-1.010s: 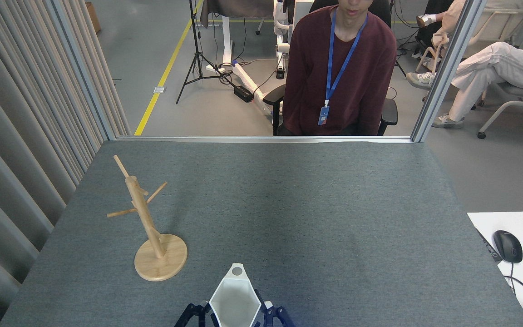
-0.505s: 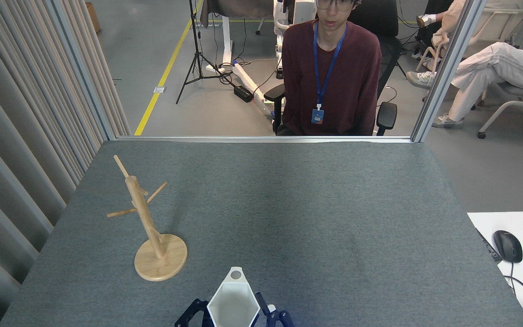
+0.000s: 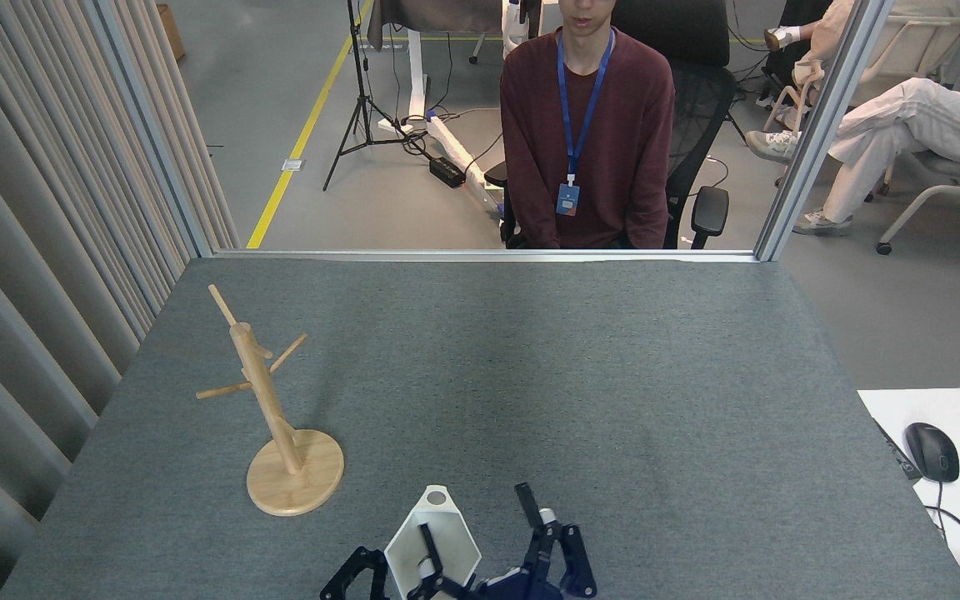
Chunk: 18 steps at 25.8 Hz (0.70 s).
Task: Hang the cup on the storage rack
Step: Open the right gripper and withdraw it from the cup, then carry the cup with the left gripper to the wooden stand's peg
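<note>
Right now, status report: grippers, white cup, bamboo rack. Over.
Right gripper open, one finger above white angular cup. Left gripper barely visible. Cup not yet on bamboo peg rack. Path between clear.

The right hand (image 3: 480, 533) has risen, one finger above the cup (image 3: 432, 546).

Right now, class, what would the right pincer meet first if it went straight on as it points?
Probably nothing near: one finger of the right pincer is above the cup, only overlapping it in view; the other faces bare table.

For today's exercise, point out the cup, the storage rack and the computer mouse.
cup (image 3: 447, 533), head view, on its white side wall.
storage rack (image 3: 301, 483), head view, on its round base.
computer mouse (image 3: 932, 451), head view, on its back.
</note>
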Motion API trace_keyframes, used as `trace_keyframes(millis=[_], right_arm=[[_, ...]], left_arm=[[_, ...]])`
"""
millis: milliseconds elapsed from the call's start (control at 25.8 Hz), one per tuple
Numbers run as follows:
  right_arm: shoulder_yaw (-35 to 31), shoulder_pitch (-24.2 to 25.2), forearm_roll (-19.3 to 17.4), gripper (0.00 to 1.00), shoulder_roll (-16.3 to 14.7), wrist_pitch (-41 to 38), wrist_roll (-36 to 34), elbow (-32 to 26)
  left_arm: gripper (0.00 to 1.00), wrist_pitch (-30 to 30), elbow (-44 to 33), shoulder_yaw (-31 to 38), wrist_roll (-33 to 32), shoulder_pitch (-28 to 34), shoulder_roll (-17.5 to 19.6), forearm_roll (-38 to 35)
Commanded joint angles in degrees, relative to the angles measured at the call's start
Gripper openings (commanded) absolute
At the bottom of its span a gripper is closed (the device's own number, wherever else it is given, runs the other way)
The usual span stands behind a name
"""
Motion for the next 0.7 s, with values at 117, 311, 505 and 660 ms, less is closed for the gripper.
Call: trace_keyframes(millis=[117, 311, 505, 660], right_arm=[[-27.0, -2.4, -20.1, 0.99, -0.5, 1.6, 2.7, 1.5], [-32.8, 8.1, -20.1, 0.99, -8.9, -1.6, 5.3, 4.4], [-33.6, 11.3, -20.2, 0.99, -10.6, -2.4, 4.7, 6.4], [-37.2, 12.1, -20.3, 0.99, -10.9, -6.8, 4.5, 7.0]], left_arm=[[0.34, 0.0, 0.1, 0.1, 0.0, -0.4, -0.2, 0.0], [0.34, 1.0, 0.2, 1.3, 0.0, -1.3, -0.2, 0.2], [0.34, 2.4, -0.6, 6.3, 0.9, -0.8, 0.0, 0.4], [0.35, 2.5, -0.6, 11.9, 1.4, -0.5, 0.2, 0.6]])
